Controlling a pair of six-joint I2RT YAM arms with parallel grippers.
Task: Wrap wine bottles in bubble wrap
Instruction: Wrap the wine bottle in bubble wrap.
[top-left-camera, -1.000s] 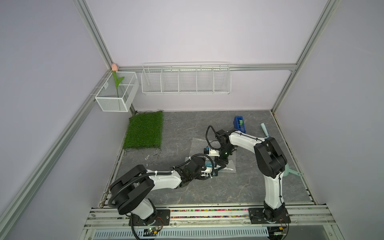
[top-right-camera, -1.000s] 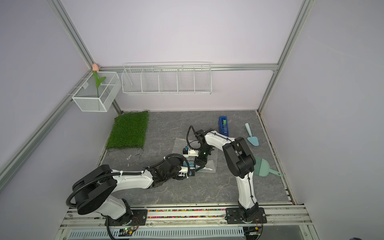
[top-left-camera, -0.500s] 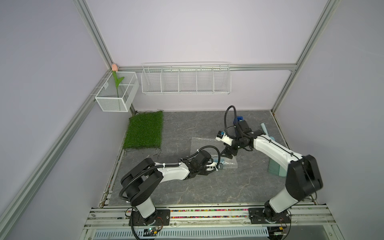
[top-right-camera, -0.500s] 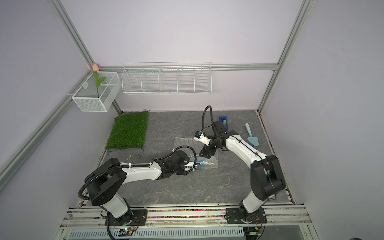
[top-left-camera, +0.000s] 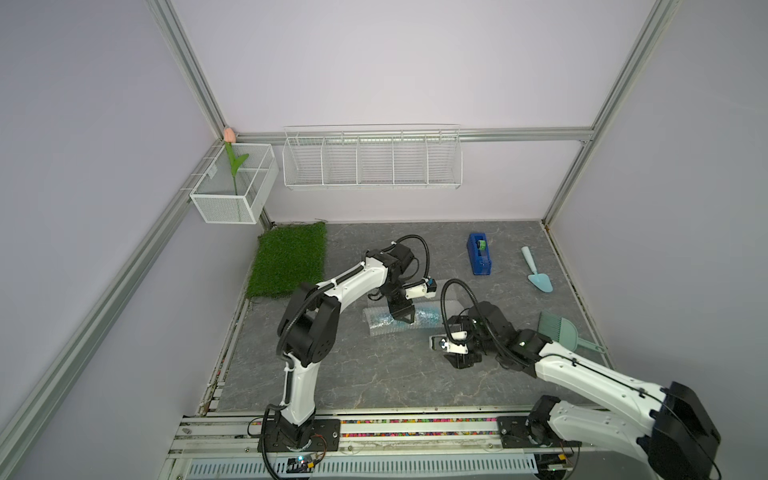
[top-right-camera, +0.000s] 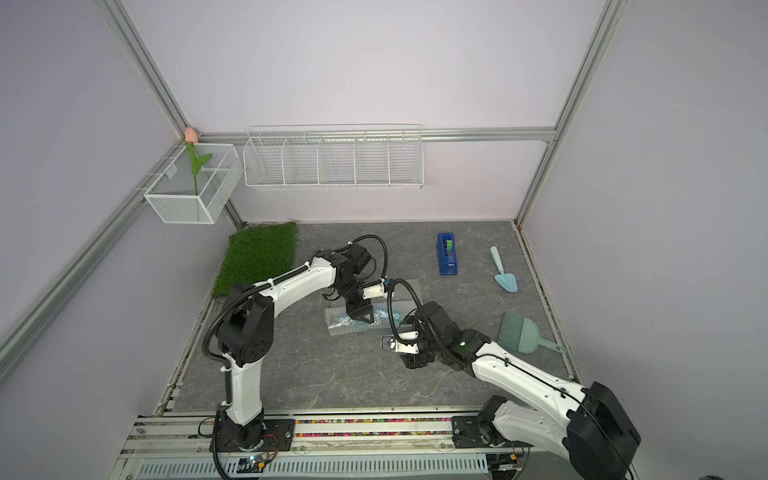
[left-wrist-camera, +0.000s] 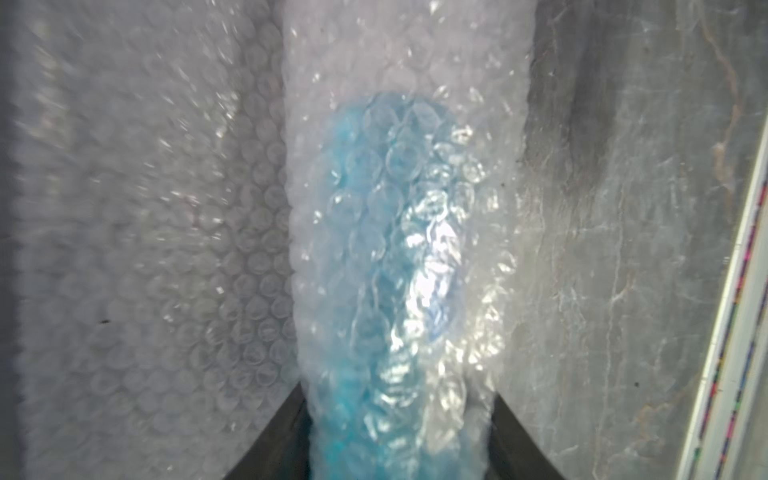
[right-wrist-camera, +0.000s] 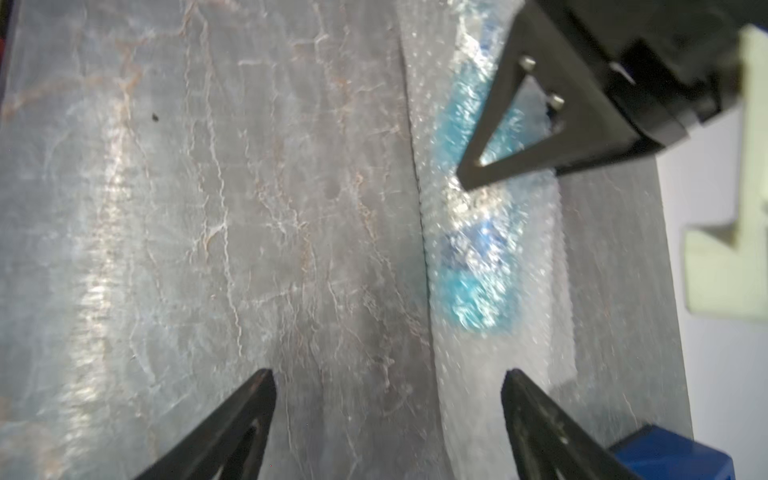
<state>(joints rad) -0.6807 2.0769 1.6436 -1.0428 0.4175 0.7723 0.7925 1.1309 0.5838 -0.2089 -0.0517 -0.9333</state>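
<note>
The green grass mat (top-left-camera: 289, 259) lies well behind the left tool, toward the far left corner of the bench (top-left-camera: 374, 386).

The left tool (top-left-camera: 405, 318) is down on the bubble wrap (top-left-camera: 384, 328), which is rolled into a tube lying flat on the bench. In the left wrist view its two dark fingers (left-wrist-camera: 270, 440) press against either side of the tube, so this tool (left-wrist-camera: 397, 395) is only about half shut on the wrapped roll. The wine bottle (left-wrist-camera: 374, 270) lies on its side inside that roll, its blue showing through the bubbles. In both top views the blue (top-right-camera: 388, 318) shows directly under the left tool and just to its right. A loose, flat part of the sheet lies on the bench beside the roll.

The right tool (top-left-camera: 459, 359) is near the roll's right end, on its near side and apart from it. In the right wrist view its jaws (right-wrist-camera: 387, 374) stand wide with nothing held. One fingertip (right-wrist-camera: 266, 374) is over bare bench and the other is over the wrap's edge. The bottle (right-wrist-camera: 478, 270) lies ahead of it.

Far beyond the right tool lies a blue tape dispenser (top-left-camera: 480, 259), further right a teal trowel (top-left-camera: 536, 274), and just to the tool's right a teal dustpan and brush (top-left-camera: 559, 332).
</note>
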